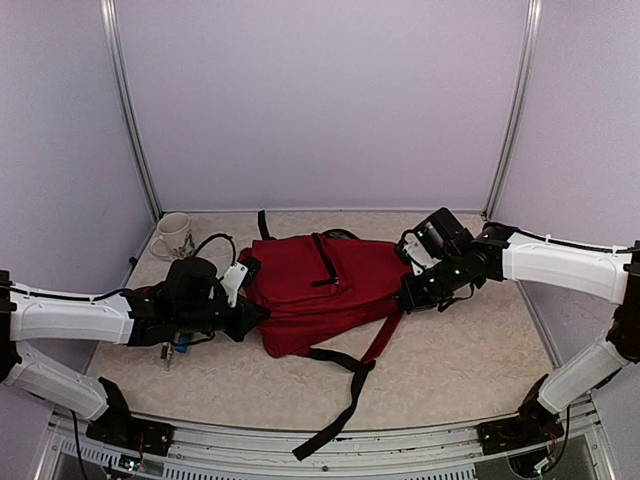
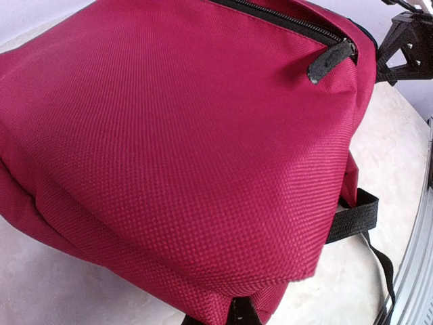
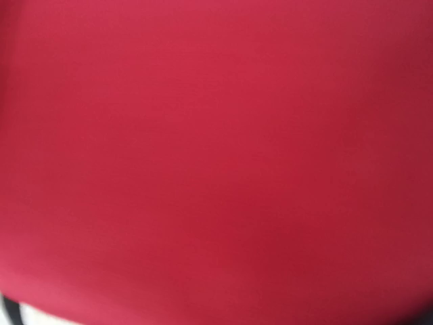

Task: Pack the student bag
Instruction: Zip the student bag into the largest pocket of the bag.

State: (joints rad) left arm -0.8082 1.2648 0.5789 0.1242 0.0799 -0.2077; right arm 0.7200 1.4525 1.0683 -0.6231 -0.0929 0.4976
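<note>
Nearest to me, a black strap (image 1: 345, 400) trails from the student bag (image 1: 320, 285) across the bench (image 1: 460, 370) toward the near edge. The bag lies flat in the middle of the bench, between my two arms. My left pincer (image 1: 250, 318) is against its left edge and my right pincer (image 1: 408, 296) against its right edge. From above both are dark shapes at the fabric, and I cannot tell whether either is apart, together or clamped on cloth.

My left wrist camera shows what the overhead one does not: the coarse weave of the red fabric, a black zipper pull (image 2: 329, 59) at the end of its track, and a strap loop (image 2: 352, 218) at the bag's corner. My fingertips show there at the bottom edge. My right wrist camera shows only blurred red cloth.

Farther off, at the far left corner, stands a pale mug (image 1: 172, 236). Its print is too small to read, and I can read no label on the bag.
</note>
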